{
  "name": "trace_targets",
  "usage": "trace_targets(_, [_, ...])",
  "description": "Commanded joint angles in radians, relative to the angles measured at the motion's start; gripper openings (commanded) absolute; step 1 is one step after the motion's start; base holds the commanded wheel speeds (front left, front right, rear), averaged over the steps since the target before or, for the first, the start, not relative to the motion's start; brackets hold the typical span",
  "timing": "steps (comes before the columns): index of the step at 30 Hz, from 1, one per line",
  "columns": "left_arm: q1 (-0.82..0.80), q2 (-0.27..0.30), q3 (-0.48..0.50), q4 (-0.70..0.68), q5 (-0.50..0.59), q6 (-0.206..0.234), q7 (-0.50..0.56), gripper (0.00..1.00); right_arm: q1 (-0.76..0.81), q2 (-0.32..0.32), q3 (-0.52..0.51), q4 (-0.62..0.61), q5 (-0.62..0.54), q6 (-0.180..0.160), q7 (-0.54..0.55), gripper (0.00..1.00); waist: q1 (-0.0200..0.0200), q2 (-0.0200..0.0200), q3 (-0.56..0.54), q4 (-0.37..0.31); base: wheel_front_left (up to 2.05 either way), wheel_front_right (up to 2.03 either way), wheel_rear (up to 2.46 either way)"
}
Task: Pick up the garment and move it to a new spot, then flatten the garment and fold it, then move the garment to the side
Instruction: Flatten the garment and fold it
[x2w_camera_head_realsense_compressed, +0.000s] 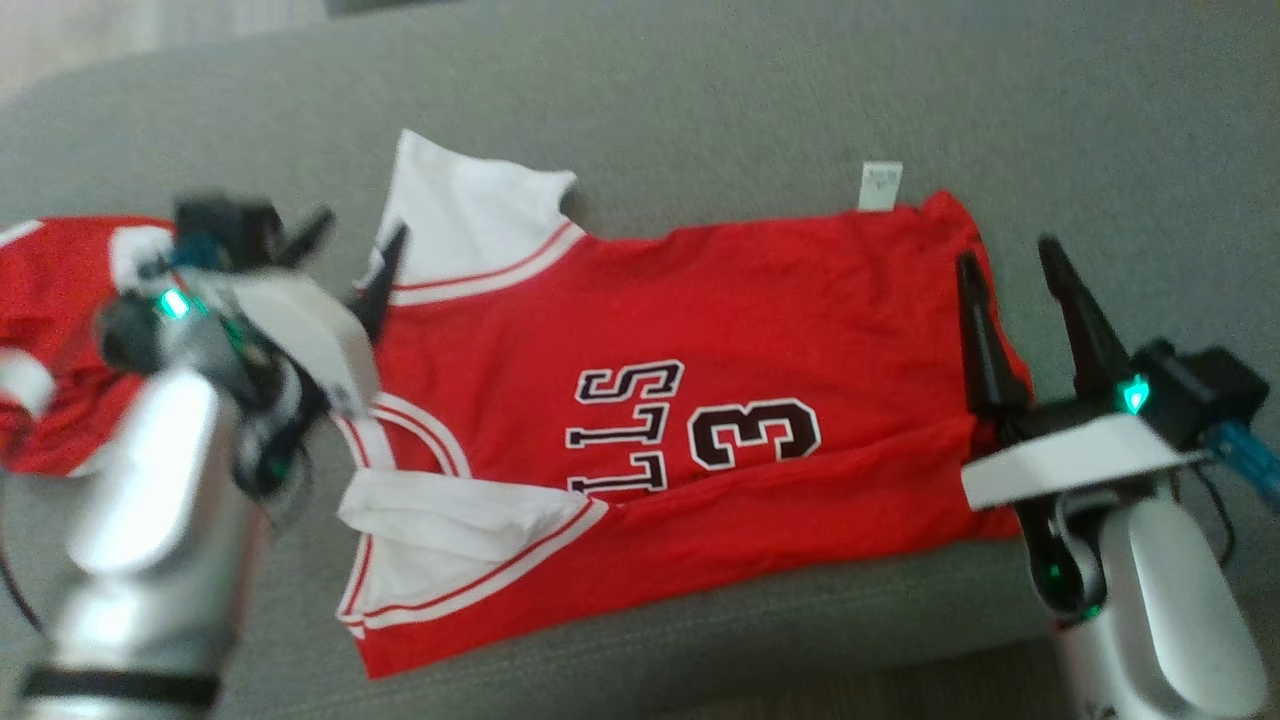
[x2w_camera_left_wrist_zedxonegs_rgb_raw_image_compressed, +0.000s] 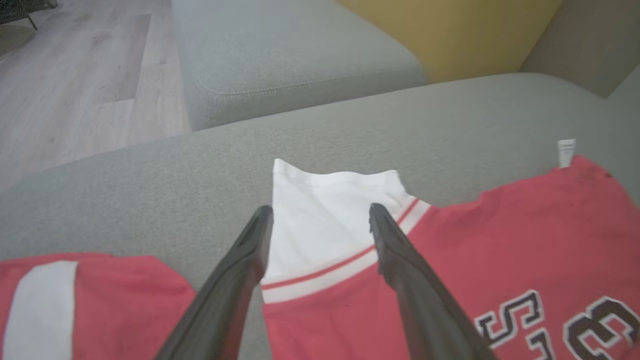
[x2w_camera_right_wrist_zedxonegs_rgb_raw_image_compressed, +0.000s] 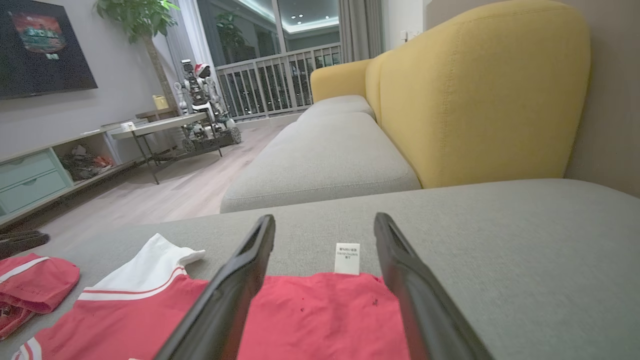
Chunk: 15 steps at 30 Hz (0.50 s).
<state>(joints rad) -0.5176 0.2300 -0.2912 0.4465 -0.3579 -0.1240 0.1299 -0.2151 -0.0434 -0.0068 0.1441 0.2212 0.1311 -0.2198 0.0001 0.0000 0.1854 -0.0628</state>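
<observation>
You are at the flatten-and-fold step, by the look of it. The red jersey lies spread across the grey sofa seat, number side up, collar towards your left and hem towards your right.

Your left tool hangs with its fingers wide apart and nothing between them, straddling the far white sleeve in the left wrist view. Your right tool is just as wide and also holds nothing. It sits over the hem end, with the white label between its fingers in the right wrist view.

The cloth is not quite flat. The near white sleeve is crumpled back on itself, and a crease runs along the near side. I would smooth that sleeve out first. The fold itself then probably calls for both tools to come down on the far edge together, pinch the sleeve seam and the hem corner, and carry that edge evenly towards you.

Count: one jersey with two white sleeves, one label, two tools, and one second red garment with white stripes, bunched near the left tool and apart from the jersey.
</observation>
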Motion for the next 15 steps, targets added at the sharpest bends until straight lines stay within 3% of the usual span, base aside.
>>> trace_targets(1, [-0.068, 0.054, 0.027, -0.013, -0.009, -0.003, 0.026, 1.0, -0.048, -0.007, 0.034, -0.042, 0.005, 0.0, 0.002, 1.0, -0.0001, 0.0, 0.079, -0.054, 0.0, 0.0, 0.0])
trace_targets(8, [-0.298, 0.142, -0.024, 0.127, -0.063, -0.006, 0.208, 1.0, -0.132, -0.007, 0.064, -0.066, 0.028, 0.0, 0.002, 1.0, -0.0001, 0.0, 0.166, -0.106, 0.0, 0.0, 0.0])
trace_targets(15, [-0.426, 0.19, -0.082, 0.283, -0.072, -0.007, 0.265, 1.0, -0.138, -0.007, 0.088, -0.068, 0.053, 0.0, -0.011, 1.0, -0.0001, 0.0, 0.204, -0.144, 0.0, 0.0, 0.0])
